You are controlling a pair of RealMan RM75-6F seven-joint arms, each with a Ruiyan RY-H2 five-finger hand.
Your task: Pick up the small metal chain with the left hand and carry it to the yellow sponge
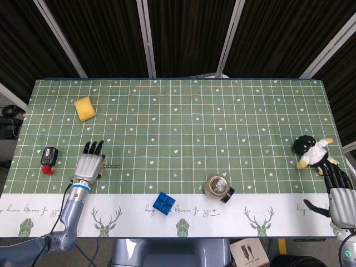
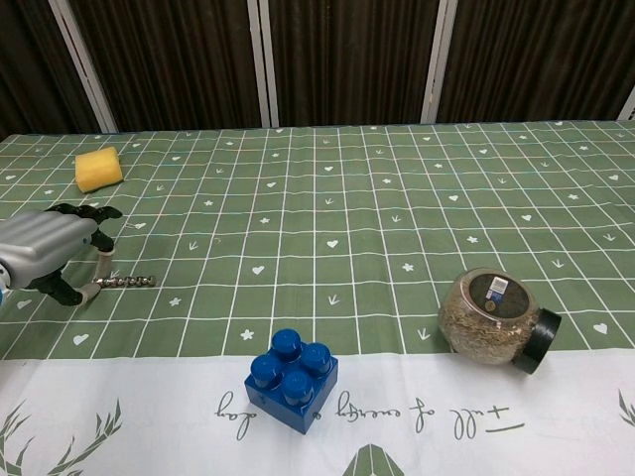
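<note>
The small metal chain (image 1: 111, 166) (image 2: 129, 282) lies stretched out straight on the green checked cloth at the left. My left hand (image 1: 89, 166) (image 2: 48, 253) sits just left of it, palm down. Its thumb and a finger pinch the chain's left end. The rest of the chain points right, low over the cloth. The yellow sponge (image 1: 84, 108) (image 2: 98, 169) rests further back on the left, well apart from the hand. My right hand (image 1: 336, 189) is at the table's right front edge with its fingers apart, holding nothing.
A blue brick (image 1: 163, 202) (image 2: 292, 379) stands near the front edge, with a tipped jar (image 1: 218, 187) (image 2: 491, 317) to its right. A small black and red object (image 1: 48, 158) lies left of my left hand. A penguin plush (image 1: 312, 151) sits by my right hand.
</note>
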